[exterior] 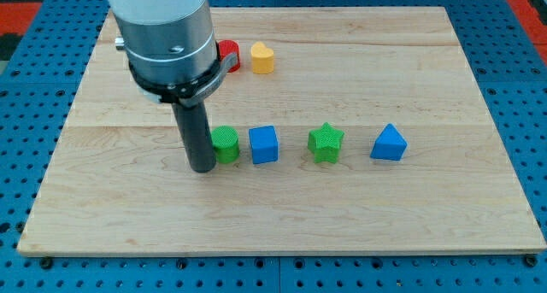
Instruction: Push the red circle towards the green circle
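On the pale wooden board (359, 199), the small red plastic circle block (228, 49) looks light and rigid, best pushed on its far side; my tip (202, 167) touches the green plastic circle block (226, 144); no claw exists.

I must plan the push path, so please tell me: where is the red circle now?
The red circle lies near the view's top, left of centre, just left of the yellow block, partly hidden by the arm. The green circle is below it.

Red circle (228, 49): left part hidden behind the arm's grey housing (164, 32), only its right side visible, so its full outline cannot be confirmed. Green circle (226, 144): left edge covered by the dark rod, whose end, my tip (202, 168), just shows. Arm housing cut off by the view's top edge.
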Controlling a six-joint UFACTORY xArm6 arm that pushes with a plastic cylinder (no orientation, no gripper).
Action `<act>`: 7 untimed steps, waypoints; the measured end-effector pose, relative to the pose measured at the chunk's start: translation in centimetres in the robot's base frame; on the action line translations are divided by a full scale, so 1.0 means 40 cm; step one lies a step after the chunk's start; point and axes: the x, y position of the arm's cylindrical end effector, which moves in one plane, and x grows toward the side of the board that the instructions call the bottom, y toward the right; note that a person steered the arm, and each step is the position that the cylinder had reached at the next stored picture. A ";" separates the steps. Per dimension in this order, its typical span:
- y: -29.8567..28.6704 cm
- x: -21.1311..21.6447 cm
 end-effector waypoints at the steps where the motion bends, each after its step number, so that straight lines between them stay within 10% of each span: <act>1: 0.119 0.025; 7: -0.141 0.043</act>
